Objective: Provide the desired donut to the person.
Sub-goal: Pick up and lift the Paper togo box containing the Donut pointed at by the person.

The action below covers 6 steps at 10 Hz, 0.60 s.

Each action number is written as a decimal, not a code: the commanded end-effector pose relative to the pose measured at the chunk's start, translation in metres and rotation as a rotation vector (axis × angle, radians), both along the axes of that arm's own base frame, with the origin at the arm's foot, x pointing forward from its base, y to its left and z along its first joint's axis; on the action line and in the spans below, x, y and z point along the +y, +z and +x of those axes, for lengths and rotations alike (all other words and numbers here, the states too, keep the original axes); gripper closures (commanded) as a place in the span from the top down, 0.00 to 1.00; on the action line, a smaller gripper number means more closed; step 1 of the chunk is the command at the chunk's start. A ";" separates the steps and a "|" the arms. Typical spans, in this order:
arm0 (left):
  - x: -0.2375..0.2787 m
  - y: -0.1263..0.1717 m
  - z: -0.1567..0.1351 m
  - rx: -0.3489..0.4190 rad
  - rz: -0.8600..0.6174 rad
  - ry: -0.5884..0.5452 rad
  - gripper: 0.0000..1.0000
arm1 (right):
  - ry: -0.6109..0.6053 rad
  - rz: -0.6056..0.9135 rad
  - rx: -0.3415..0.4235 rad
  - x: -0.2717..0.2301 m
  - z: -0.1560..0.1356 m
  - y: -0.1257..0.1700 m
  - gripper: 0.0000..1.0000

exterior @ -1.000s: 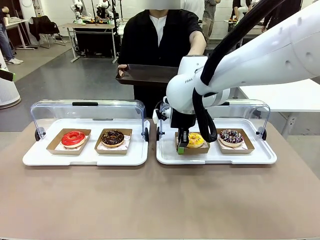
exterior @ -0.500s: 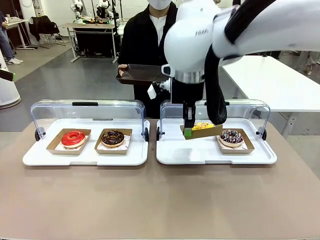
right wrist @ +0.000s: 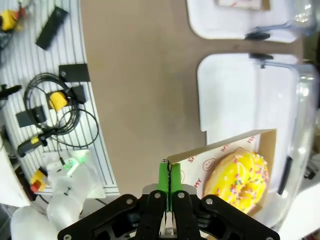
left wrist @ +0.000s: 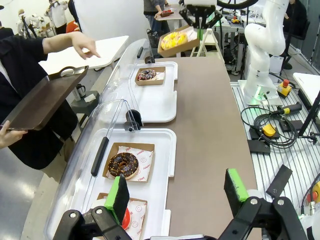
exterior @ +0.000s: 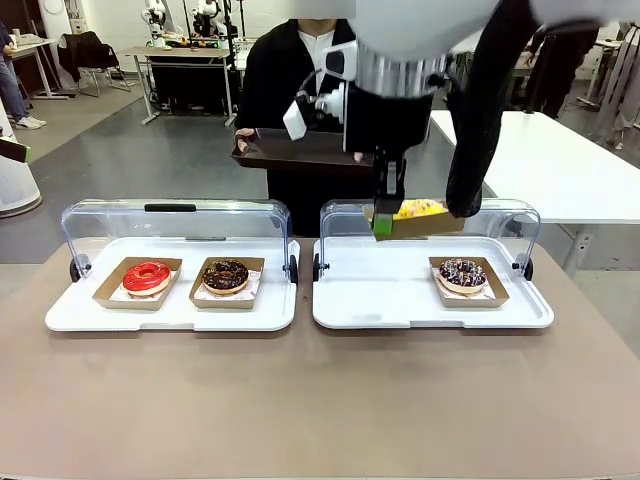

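**A:** Left end of the brown worktop (exterior: 300, 400): a white plastic tray (exterior: 170, 315) under a raised clear lid carries a red-glazed ring donut (exterior: 147, 275) and a chocolate-glazed ring donut (exterior: 225, 273), each in a brown card boat. The left gripper (left wrist: 177, 189) hangs by this tray, green pads spread wide, holding nothing.

**B:** Any writing?

**A:** Red print and a smiley on the liner under the yellow sprinkled donut (exterior: 420, 209). The letters are cut off, unreadable.

**B:** And that donut?

**A:** It's in the air above the right-hand white tray (exterior: 380, 295)! The right gripper (exterior: 384, 225) is clamped tight on the edge of its card boat (exterior: 430, 225). Behind, the person in a black overshirt (exterior: 270, 90) holds out a dark brown tray (exterior: 290, 150). A dark sprinkled donut (exterior: 462, 272) sits at the white tray's right end.
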<state>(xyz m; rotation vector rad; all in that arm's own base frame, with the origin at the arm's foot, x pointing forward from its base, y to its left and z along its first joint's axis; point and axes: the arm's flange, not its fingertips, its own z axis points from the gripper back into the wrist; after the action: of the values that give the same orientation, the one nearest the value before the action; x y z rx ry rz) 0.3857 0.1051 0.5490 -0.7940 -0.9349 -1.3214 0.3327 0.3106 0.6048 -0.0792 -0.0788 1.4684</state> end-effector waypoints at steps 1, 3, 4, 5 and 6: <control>-0.001 0.002 -0.001 -0.004 -0.015 -0.004 1.00 | -0.041 0.000 -0.026 0.004 0.005 0.019 0.00; -0.001 0.002 -0.001 -0.004 -0.015 -0.004 1.00 | -0.048 0.025 -0.021 0.003 0.022 0.030 0.00; -0.001 0.002 -0.001 -0.004 -0.015 -0.004 1.00 | -0.048 0.039 -0.013 0.001 0.032 0.030 0.00; -0.001 0.002 -0.001 -0.004 -0.015 -0.004 1.00 | -0.020 0.030 -0.037 -0.001 0.038 0.027 0.00; -0.001 0.002 -0.001 -0.004 -0.015 -0.004 1.00 | -0.034 0.046 -0.027 -0.002 0.020 0.031 0.00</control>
<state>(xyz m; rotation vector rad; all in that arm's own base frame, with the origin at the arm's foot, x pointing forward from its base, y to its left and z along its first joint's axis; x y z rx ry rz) 0.3857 0.1052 0.5489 -0.7941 -0.9349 -1.3214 0.3658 0.3084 0.6294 -0.0523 -0.1230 1.4260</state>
